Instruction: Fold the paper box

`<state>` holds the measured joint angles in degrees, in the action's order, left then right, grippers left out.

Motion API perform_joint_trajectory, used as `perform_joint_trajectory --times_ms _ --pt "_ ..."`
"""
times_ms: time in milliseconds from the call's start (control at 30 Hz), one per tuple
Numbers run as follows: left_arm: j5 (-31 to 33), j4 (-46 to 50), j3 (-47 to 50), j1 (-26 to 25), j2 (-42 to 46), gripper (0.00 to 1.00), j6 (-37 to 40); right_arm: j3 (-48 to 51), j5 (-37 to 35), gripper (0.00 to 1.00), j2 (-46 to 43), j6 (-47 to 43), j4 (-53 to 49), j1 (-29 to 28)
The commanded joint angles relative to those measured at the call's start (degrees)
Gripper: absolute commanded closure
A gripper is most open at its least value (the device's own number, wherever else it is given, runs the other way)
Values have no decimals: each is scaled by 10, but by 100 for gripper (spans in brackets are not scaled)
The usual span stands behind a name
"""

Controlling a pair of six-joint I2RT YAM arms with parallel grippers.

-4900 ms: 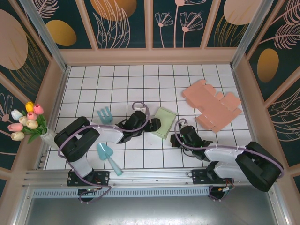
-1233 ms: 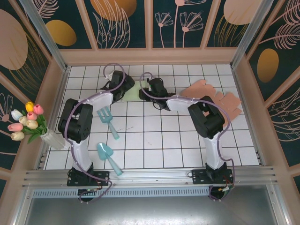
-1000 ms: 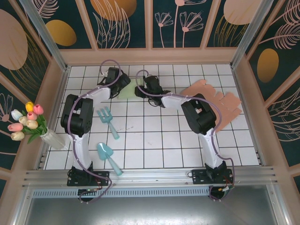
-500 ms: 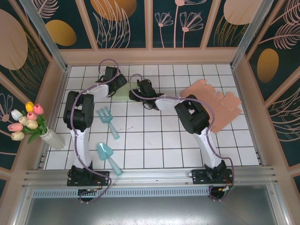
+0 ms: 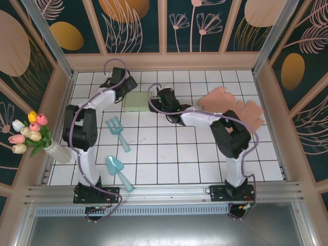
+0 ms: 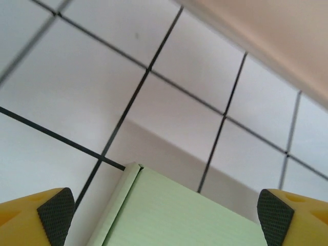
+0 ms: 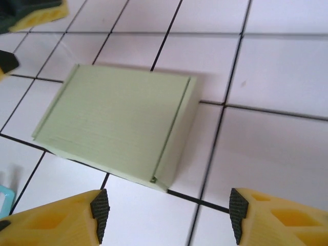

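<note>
A pale green paper box (image 5: 136, 101), folded shut, lies flat on the white tiled table in the far left-middle. My left gripper (image 5: 126, 88) hovers just beyond the box's far left corner, open, and the box's edge (image 6: 174, 215) lies low between its spread fingertips (image 6: 55, 215) without touching them. To the box's right my right gripper (image 5: 154, 103) is also open. In the right wrist view the whole box (image 7: 118, 120) lies ahead of my gripper (image 7: 169, 212), with bare tile between its pads (image 7: 100, 211).
A stack of flat pink cardboard blanks (image 5: 233, 110) lies at the right. Nearer on the left lie a teal toy fork (image 5: 118, 132) and a teal shovel (image 5: 117, 169). A vase of tulips (image 5: 31, 136) stands at the left wall. Wooden walls surround the table.
Both grippers have opened wider. The left one drew back up and left, the right one drew back to the right. The box now lies flat by itself.
</note>
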<state>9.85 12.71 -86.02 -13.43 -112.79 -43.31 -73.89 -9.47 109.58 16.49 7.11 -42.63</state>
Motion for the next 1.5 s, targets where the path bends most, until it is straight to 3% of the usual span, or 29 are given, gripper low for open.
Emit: perform_joint_trajectory --times_ms 0,100,200,300,433,533,700,800,1000,1233,1467 --pt "22 33 26 0 94 6 13 17 -95 32 -67 -90 -89 2" --pt "-3 14 102 -2 185 6 13 13 -161 30 -89 -142 -193 19" --pt "-60 10 181 -2 252 6 12 16 -194 30 -108 -138 -278 59" --pt "-129 -15 278 -5 327 6 17 51 -188 29 -145 -152 -297 100" --pt "-164 -65 423 -9 460 6 -8 71 -190 29 -159 -159 -314 160" --pt "-226 -81 471 -22 541 6 -32 80 -163 30 -147 -161 -311 189" --pt "-187 18 498 -32 653 6 33 80 -150 33 -110 -144 -254 203" --pt "-159 29 538 -32 709 5 39 59 -161 35 -67 -150 -205 199" --pt "-165 4 562 -32 713 5 37 37 -196 37 -7 -174 -146 185" --pt "-169 -9 572 -32 708 5 37 3 -239 44 55 -209 -157 184" --pt "-140 -6 574 -31 711 5 36 1 -245 76 68 -239 -144 184"
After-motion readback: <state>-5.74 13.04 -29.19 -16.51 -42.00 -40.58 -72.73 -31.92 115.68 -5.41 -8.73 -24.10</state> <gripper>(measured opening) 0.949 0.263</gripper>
